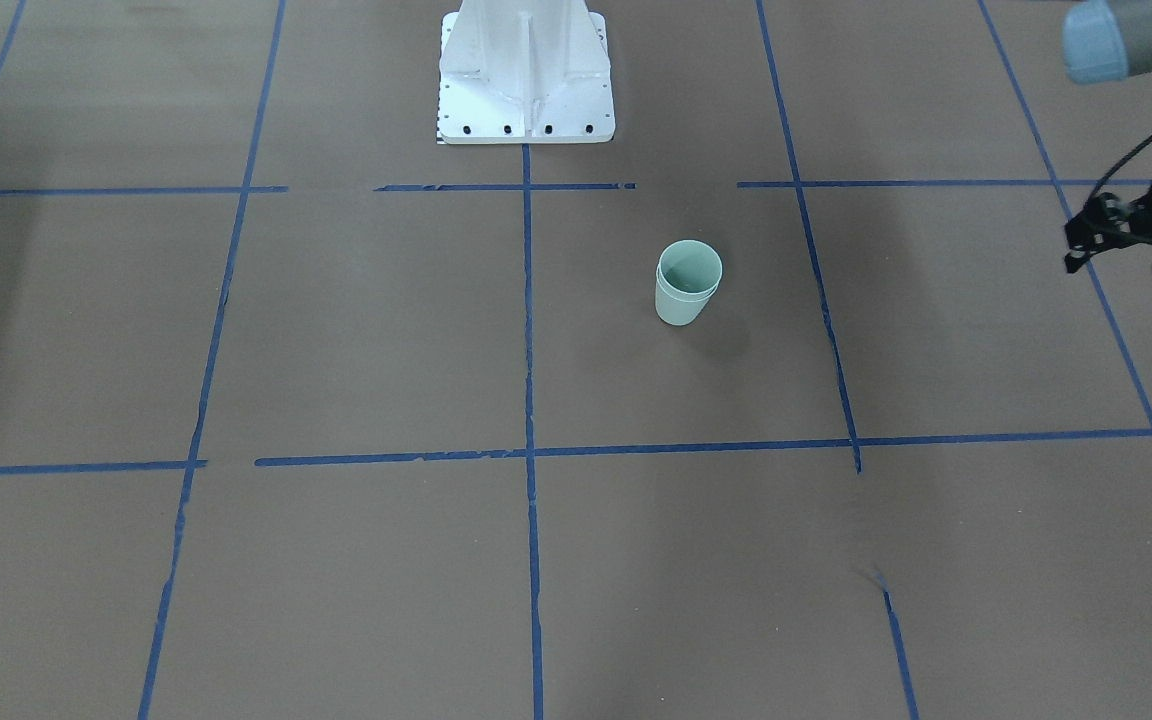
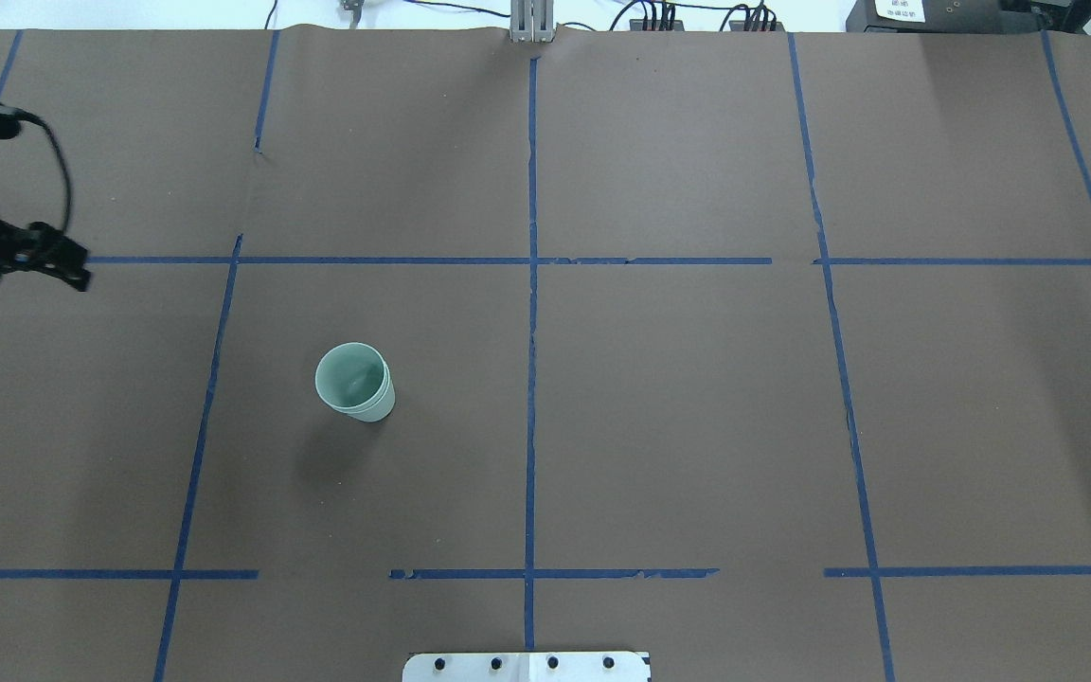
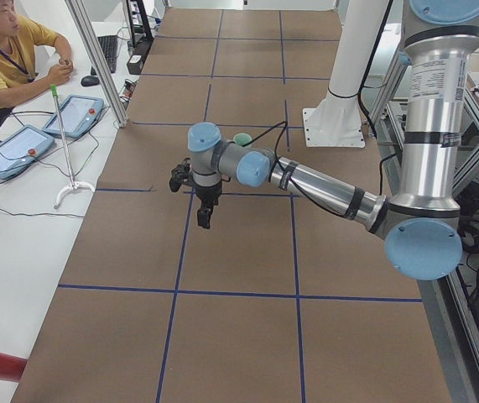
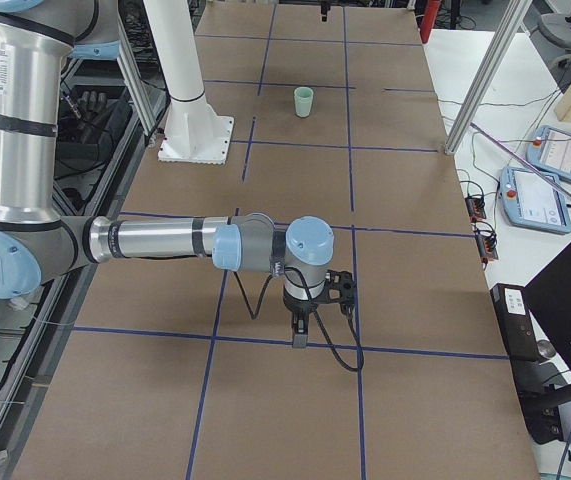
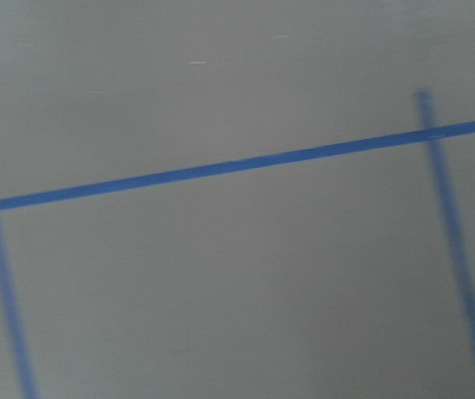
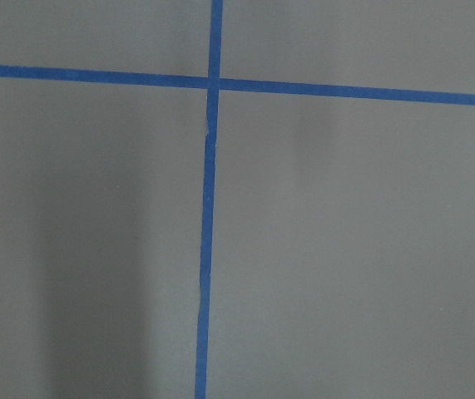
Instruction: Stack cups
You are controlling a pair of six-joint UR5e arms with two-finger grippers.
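The two pale mint-green cups (image 1: 688, 283) stand nested, one inside the other, upright on the brown table. The stack also shows in the overhead view (image 2: 354, 382) and small in the right side view (image 4: 304, 101). My left gripper (image 1: 1121, 268) hangs far out to the side of the stack, above the table, at the overhead view's left edge (image 2: 34, 275). Its fingers look spread and hold nothing. My right gripper (image 4: 300, 338) shows only in the right side view, pointing down far from the cups. It is open.
The robot's white base plate (image 1: 526, 110) stands at the table's near edge. Blue tape lines (image 2: 531, 313) divide the brown table into squares. An operator (image 3: 4, 50) sits beside the table with tablets. Both wrist views show only table and tape.
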